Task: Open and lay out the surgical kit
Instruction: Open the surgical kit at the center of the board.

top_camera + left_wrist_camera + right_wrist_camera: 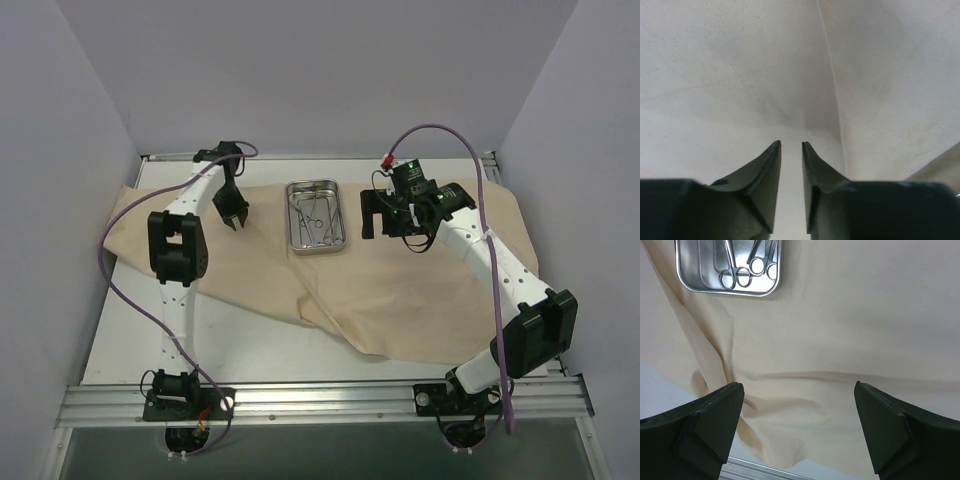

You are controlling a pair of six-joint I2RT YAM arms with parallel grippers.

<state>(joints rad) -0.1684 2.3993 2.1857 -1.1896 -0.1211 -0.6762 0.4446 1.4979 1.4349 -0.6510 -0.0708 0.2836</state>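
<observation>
The beige cloth wrap [400, 290] lies spread over the table, creased at its front. On it at the back centre sits the steel tray [292, 215], holding several ring-handled instruments [316, 218]. My left gripper [235, 218] points down at the cloth left of the tray. In the left wrist view its tips [791, 144] stand a narrow gap apart, right at the cloth [715, 75]; whether fabric is pinched does not show. My right gripper [392, 225] hovers right of the tray, open wide [799, 385] over the cloth [850, 315]. That view also has the tray [690, 282] and instruments [742, 275] at top left.
Bare white table [150, 340] shows at the front left beyond the cloth's edge. An aluminium rail [320, 400] runs along the near edge, and it also shows in the right wrist view as the rail [755, 470]. Purple-grey walls enclose the left, back and right sides.
</observation>
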